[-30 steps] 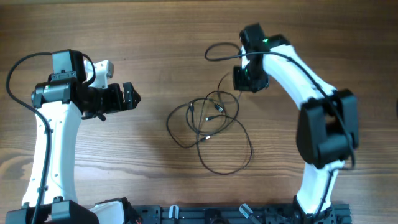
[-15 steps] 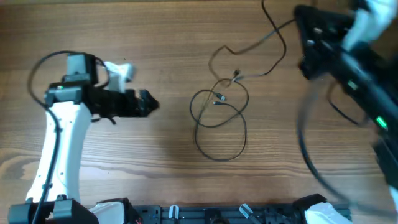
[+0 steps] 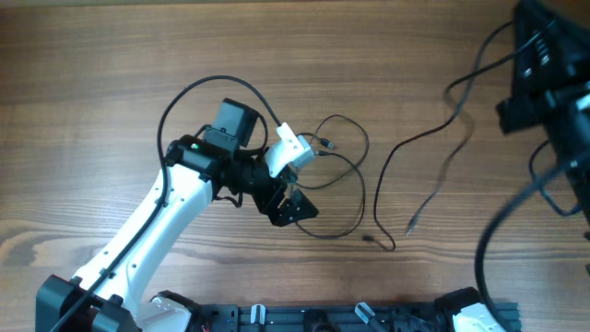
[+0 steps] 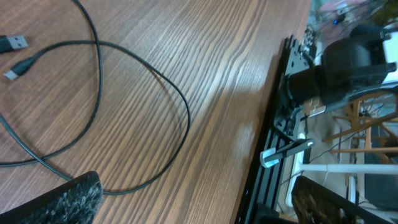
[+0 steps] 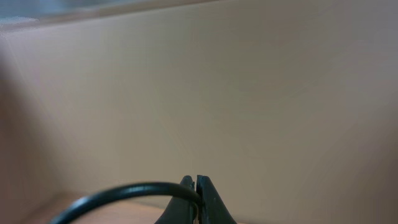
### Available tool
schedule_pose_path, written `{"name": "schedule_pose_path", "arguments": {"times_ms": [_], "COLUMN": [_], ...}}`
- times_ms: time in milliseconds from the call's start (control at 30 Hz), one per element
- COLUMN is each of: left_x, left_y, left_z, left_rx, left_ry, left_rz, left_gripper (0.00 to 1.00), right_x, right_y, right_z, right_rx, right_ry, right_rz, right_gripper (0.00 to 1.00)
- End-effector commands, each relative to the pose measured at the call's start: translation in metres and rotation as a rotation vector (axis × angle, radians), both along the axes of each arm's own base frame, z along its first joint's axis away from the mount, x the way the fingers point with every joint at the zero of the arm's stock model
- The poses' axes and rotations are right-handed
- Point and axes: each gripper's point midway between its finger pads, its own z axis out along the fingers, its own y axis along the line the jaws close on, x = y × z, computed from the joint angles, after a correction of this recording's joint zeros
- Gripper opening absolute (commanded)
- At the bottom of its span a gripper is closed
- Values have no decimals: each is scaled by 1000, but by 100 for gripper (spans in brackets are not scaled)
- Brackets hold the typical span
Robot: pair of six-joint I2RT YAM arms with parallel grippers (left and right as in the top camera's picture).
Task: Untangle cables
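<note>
One thin dark cable (image 3: 363,194) lies in loose loops at the table's middle, with small connector tips near its top. My left gripper (image 3: 295,207) is open and empty, low over the loop's left side. In the left wrist view the loop (image 4: 186,118) curves across the wood ahead of the open fingers (image 4: 193,208), and two connector tips (image 4: 15,43) lie at the upper left. A second cable (image 3: 417,139) hangs from my right gripper (image 3: 530,55), which is raised at the far right and blurred. The right wrist view shows these fingers (image 5: 198,198) shut on that cable (image 5: 124,190).
A black rail (image 3: 350,318) with fittings runs along the table's near edge and also shows in the left wrist view (image 4: 273,155). The thicker black cable (image 3: 198,88) of the left arm arches above its wrist. The second cable's free ends (image 3: 410,226) hang over the wood.
My left arm has swung from the left side to the centre, beside the loops. My right gripper has risen and moved right with one cable, drawing it out of the tangle.
</note>
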Motion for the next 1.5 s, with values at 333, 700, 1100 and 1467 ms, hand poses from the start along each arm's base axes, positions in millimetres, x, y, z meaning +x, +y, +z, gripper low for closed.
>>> {"name": "schedule_pose_path", "arguments": {"times_ms": [333,700,1100,1467], "left_x": [13,12,11,9], "left_y": [3,2,2,-1], "left_z": [-18,-57,-62,-59], "left_rx": [90,160,169,147], "left_ry": [95,215,250,264], "left_rz": [165,158,175,167], "left_gripper": [100,100,100,100], "right_x": [154,75,53,27], "right_y": [-161,-416,-455,-415], "right_z": [-185,-173,-295,-422], "right_rx": [-158,695,971,1247], "right_ry": [593,306,566,1037], "right_rz": [-645,-746,-893,-996], "right_gripper": [4,4,68,100]}}
